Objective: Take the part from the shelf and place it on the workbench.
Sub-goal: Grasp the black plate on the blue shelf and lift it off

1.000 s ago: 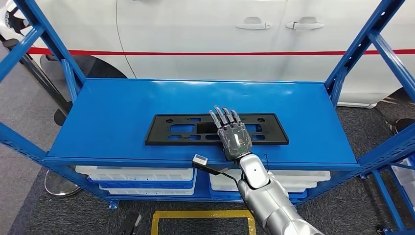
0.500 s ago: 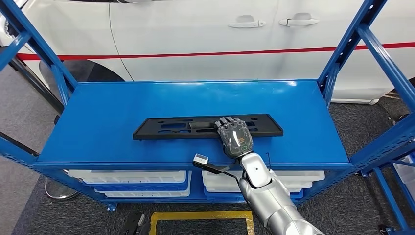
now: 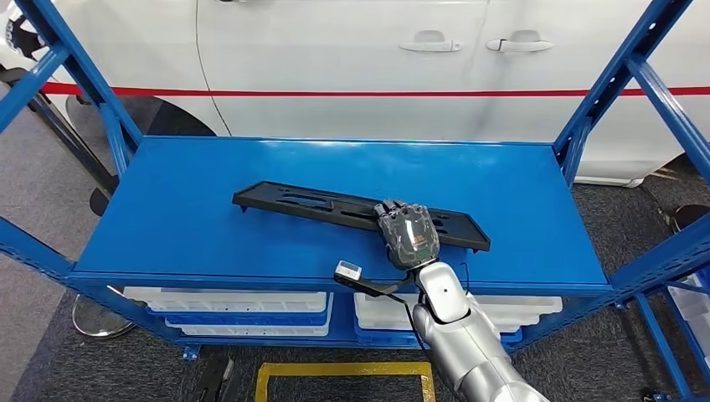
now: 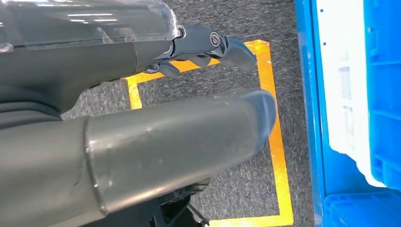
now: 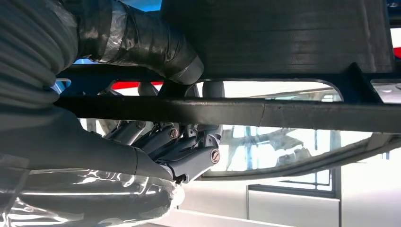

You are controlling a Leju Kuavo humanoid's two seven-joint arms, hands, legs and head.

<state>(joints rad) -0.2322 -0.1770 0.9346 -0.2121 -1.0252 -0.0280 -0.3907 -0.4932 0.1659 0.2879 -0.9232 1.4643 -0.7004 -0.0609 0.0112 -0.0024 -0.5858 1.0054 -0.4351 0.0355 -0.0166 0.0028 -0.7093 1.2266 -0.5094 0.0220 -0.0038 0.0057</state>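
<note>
The part is a long black plastic frame [image 3: 318,205] with several cut-outs. It hangs tilted just above the blue shelf top [image 3: 209,243], its left end higher than its right. My right hand [image 3: 408,234] grips it right of its middle, fingers curled over the far edge. In the right wrist view the fingers [image 5: 189,151] wrap a black bar of the frame [image 5: 293,113] and the thumb presses from the other side. My left hand [image 4: 142,142] hangs low over the floor, fingers apart and holding nothing.
Blue shelf uprights [image 3: 603,92] stand at both sides of the shelf. A white car [image 3: 360,59] with a red stripe is parked right behind. White bins [image 3: 243,301] fill the lower shelf. A yellow floor marking [image 3: 343,373] lies in front.
My right hand's fingers curled over the frame's far edge and took hold of it. The frame has come up off the shelf and now tilts, its left end raised.
</note>
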